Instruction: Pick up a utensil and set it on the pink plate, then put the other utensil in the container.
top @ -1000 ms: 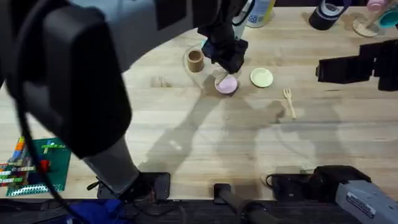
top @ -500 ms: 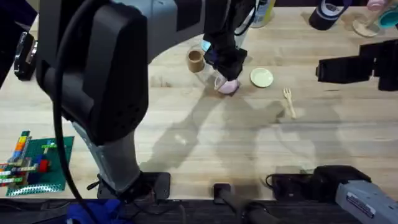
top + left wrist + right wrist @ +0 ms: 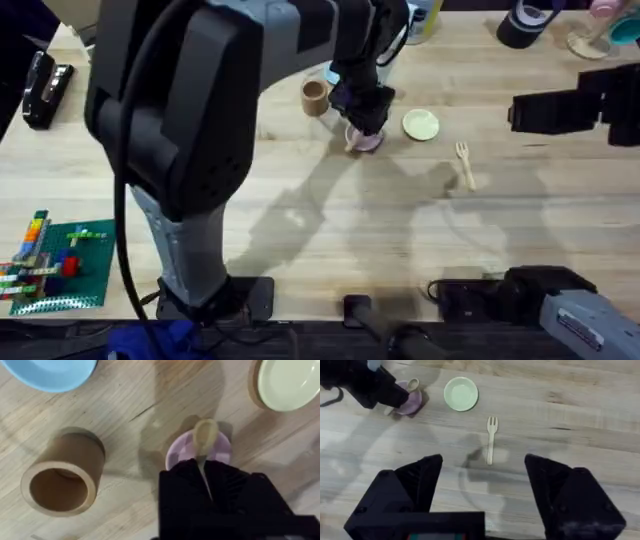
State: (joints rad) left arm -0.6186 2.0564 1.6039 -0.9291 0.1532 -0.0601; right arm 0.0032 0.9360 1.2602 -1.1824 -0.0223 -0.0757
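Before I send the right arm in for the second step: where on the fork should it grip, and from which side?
Grip the fork around the middle of its slim handle, coming straight down from above. It lies flat on bare table, apart from the yellow-green plate, so the open right gripper could probably straddle the handle across its narrow width, leaving the tines free.

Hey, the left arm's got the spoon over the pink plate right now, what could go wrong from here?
1. The spoon is held in the left end effector with its bowl over the far rim of the small pink plate; released here, it may tip off onto the table.
2. The wooden cup stands close beside the plate; the arm may knock it when pulling away.
3. The fork lies flat on the table, so the right end effector may slip when grasping it.
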